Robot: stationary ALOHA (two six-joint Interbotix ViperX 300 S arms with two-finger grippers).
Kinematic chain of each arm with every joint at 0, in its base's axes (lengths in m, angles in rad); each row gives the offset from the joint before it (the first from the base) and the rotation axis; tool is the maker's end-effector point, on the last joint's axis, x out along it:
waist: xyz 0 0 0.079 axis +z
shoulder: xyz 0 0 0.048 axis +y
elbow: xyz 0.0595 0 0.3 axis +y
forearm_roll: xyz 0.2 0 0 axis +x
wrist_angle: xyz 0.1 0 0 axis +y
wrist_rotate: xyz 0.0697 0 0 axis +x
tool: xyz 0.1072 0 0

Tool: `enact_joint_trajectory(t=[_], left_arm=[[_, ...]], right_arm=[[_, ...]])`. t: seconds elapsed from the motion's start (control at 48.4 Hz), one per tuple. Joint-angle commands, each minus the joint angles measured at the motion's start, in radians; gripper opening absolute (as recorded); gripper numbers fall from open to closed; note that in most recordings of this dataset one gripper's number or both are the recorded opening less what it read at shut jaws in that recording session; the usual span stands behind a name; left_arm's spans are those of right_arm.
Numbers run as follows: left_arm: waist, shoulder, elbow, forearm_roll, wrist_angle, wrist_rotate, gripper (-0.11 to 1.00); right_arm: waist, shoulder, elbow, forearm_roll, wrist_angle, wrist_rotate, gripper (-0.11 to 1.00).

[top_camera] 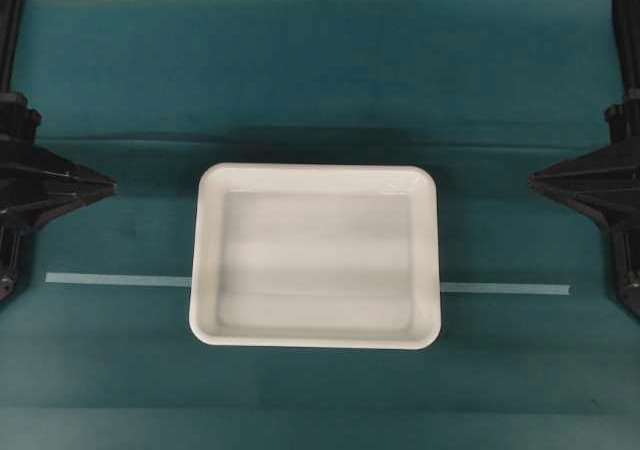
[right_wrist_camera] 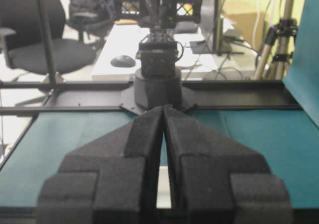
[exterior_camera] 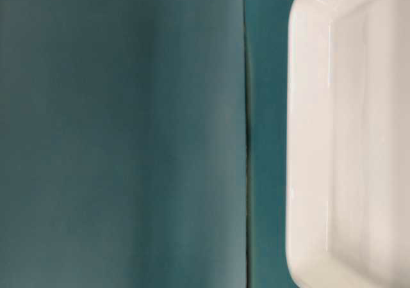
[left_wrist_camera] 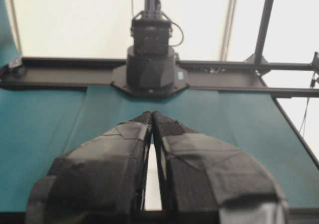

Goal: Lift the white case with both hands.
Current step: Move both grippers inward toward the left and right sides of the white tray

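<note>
Teal cloth covers the whole table, crossed by a pale tape strip. Centred on it lies the white case, empty. Left gripper and right gripper sit well apart at either edge, jaws pressed together.

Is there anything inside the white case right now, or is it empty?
Empty. The overhead view shows the white case with a bare white floor and inner walls, sitting open side up on the teal table cover.
</note>
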Motion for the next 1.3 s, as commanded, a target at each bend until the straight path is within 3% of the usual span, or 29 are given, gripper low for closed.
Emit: enact_joint_trajectory(t=[0.0, 0.062, 0.165, 0.31, 0.537, 0.702, 0.826, 1.157, 1.281], left_arm=[[-0.015, 0.025, -0.020, 0.009, -0.005, -0.083, 0.14], [-0.015, 0.021, -0.025, 0.011, -0.005, -0.155, 0.10], [-0.017, 0.025, -0.028, 0.017, -0.005, -0.265, -0.02], [-0.025, 0.032, -0.034, 0.017, -0.002, -0.351, -0.03], [-0.025, 0.080, -0.094, 0.017, 0.127, -0.557, -0.03], [-0.017, 0.118, -0.106, 0.015, 0.164, -0.764, -0.03], [-0.012, 0.141, -0.097, 0.017, 0.170, -0.905, -0.03], [-0.006, 0.160, -0.087, 0.017, 0.160, -1.186, -0.03], [-0.021, 0.169, -0.064, 0.015, 0.160, -1.230, -0.03]], right_arm=[[-0.005, 0.015, 0.000, 0.009, -0.005, 0.009, 0.09], [-0.005, 0.021, -0.003, 0.044, 0.017, 0.025, 0.09], [-0.012, 0.026, -0.014, 0.106, 0.064, 0.080, 0.00], [-0.017, 0.044, -0.046, 0.150, 0.121, 0.175, 0.00], [-0.017, 0.117, -0.100, 0.247, 0.218, 0.451, 0.00], [-0.017, 0.178, -0.109, 0.253, 0.238, 0.666, 0.00], [-0.018, 0.235, -0.110, 0.253, 0.244, 0.782, 0.00], [-0.028, 0.302, -0.081, 0.255, 0.229, 0.956, 0.00], [-0.028, 0.308, -0.077, 0.253, 0.215, 0.968, 0.00]])
